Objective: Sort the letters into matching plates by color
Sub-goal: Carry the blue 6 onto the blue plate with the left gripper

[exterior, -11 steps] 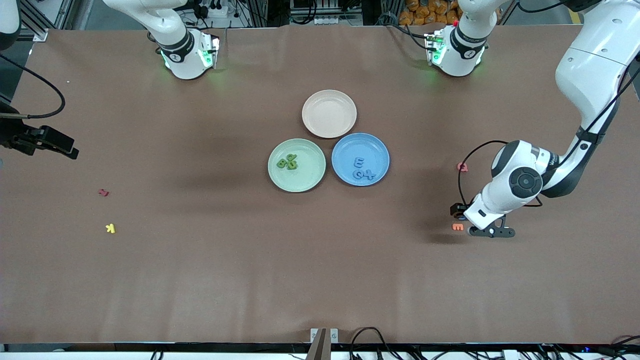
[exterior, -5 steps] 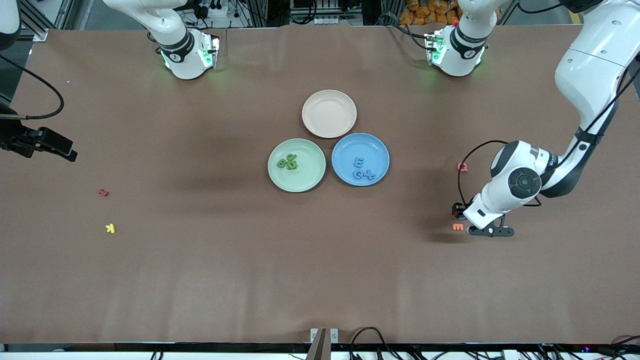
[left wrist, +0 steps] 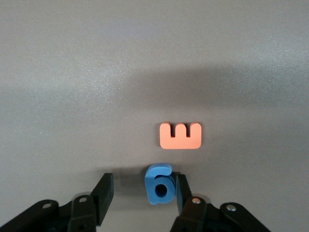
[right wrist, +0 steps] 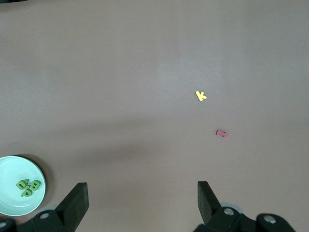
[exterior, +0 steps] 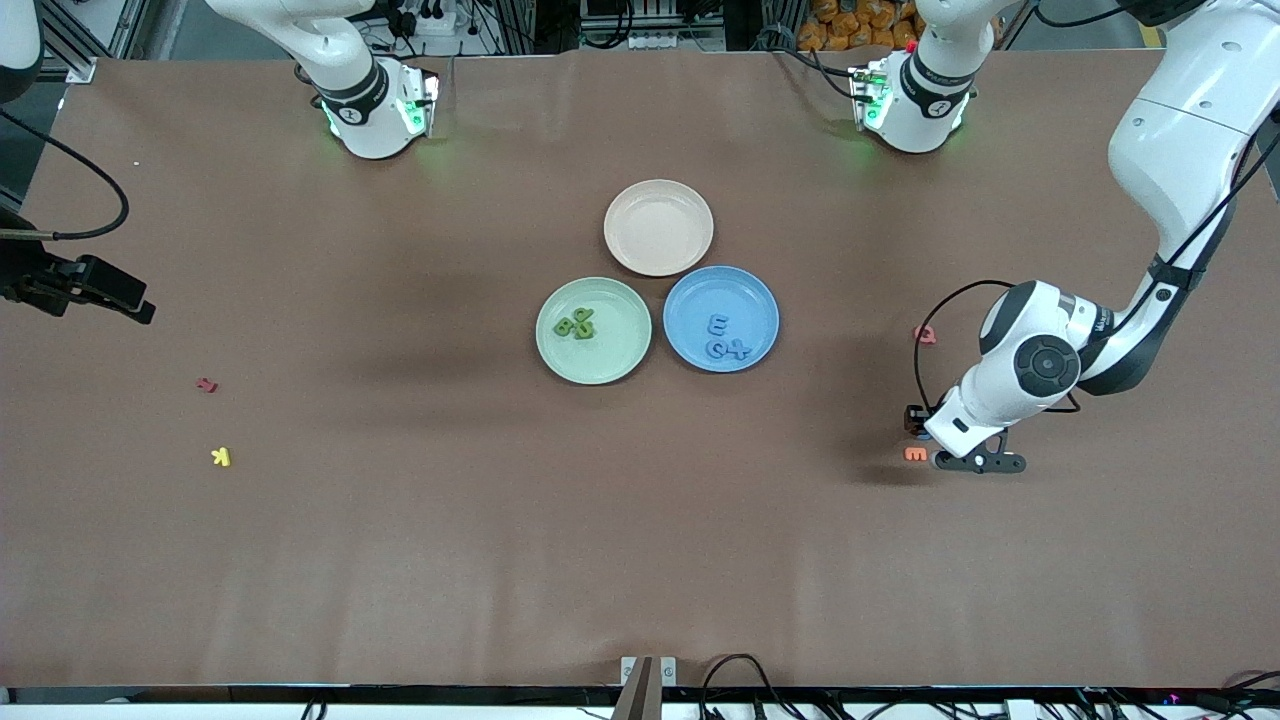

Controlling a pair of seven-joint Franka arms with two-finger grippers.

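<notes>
Brown matte surface (exterior: 420, 560), wide, carrying everything. Three round plates cluster at mid-surface. Pinkish-beige plate (exterior: 658, 227) sits farthest from the front camera, bare. Just nearer to the camera, side by side: mint green plate (exterior: 593, 330) toward the right arm's end, blue plate (exterior: 721, 318) toward the left arm's end. Rims of the three nearly touch.

Left arm reaches down near its own end of the surface. Left claw (left wrist: 145, 193) is low at the surface, fingers spread, not clamped. Between them lies a blue letter (left wrist: 159, 184), shaped like a 6 or a G; one finger (left wrist: 182, 191) is touching or nearly touching it, the other finger stands clear with a gap. In the front view this blue piece is mostly hidden under the wrist.

Right arm waits at its own end of the surface, raised. Right claw (right wrist: 142, 198) is spread wide, holding nothing.

Green letters (exterior: 577, 323), a small heap of three or four, rest in the mint green plate; exact count unclear. Blue letters (exterior: 724, 337) rest in the blue plate: an E, an X and one more.

Orange letter E (left wrist: 180, 136) lies just beside the blue piece, apart from it. Pink letter (exterior: 925, 334) lies near the left arm. Red letter (exterior: 207, 385) and yellow letter K (exterior: 221, 457) lie toward the right arm's end, the yellow nearer the camera.
</notes>
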